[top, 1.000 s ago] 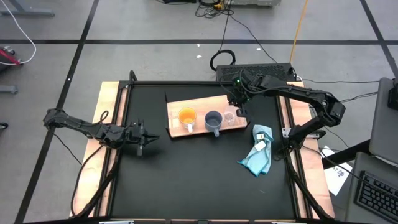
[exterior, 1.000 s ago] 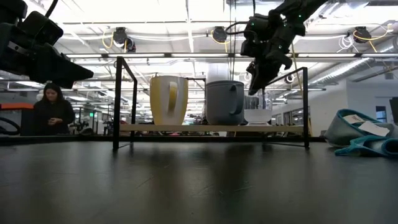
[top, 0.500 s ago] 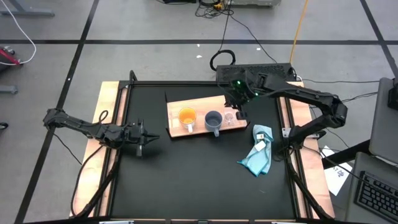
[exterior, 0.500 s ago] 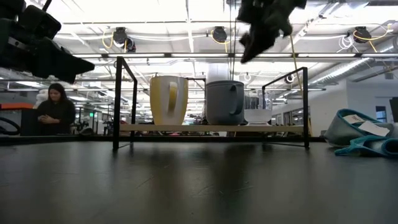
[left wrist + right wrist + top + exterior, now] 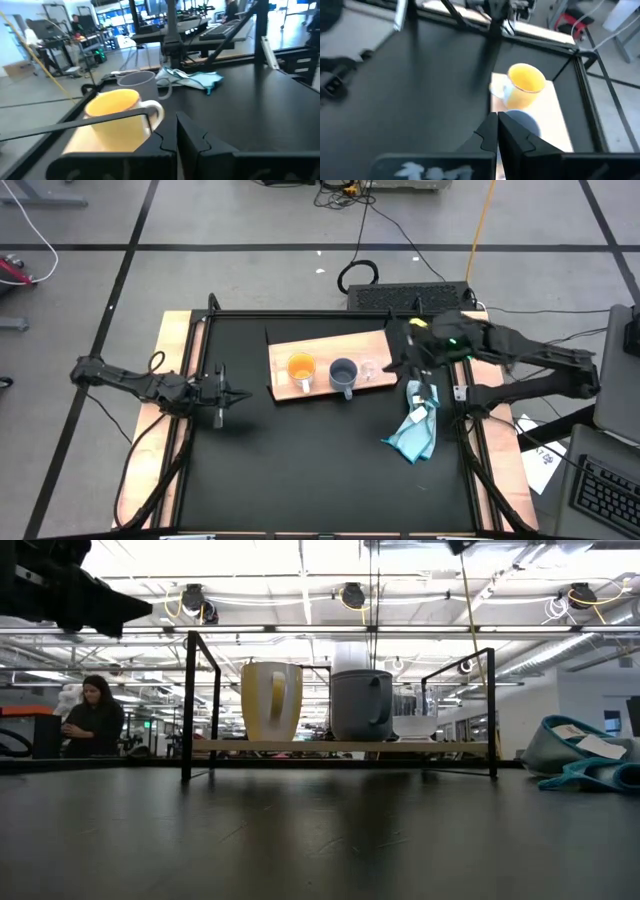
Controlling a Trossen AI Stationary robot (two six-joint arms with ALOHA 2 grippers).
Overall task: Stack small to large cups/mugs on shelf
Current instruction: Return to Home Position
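Observation:
The wooden shelf board (image 5: 325,345) carries three cups in a row on their bases. The orange cup (image 5: 301,367) is at the left, the blue-grey mug (image 5: 343,371) in the middle and the clear cup (image 5: 370,369) at the right. In the low view they are the orange cup (image 5: 271,700), the mug (image 5: 361,705) and the clear cup (image 5: 412,727). My right gripper (image 5: 497,131) is shut and empty, high above the shelf's right end (image 5: 398,362). My left gripper (image 5: 176,145) is shut and empty, raised left of the shelf (image 5: 240,395).
A light blue cloth (image 5: 414,427) lies crumpled on the black tabletop right of the shelf. The shelf stands on a black metal frame (image 5: 188,705). Pale wooden strips (image 5: 170,380) border the table's sides. A person (image 5: 92,725) stands far behind the table.
My right gripper has risen from just above the clear cup, out of the top of the low view, and swung toward the table's right edge. My left gripper has risen a little. The three cups have stayed in place.

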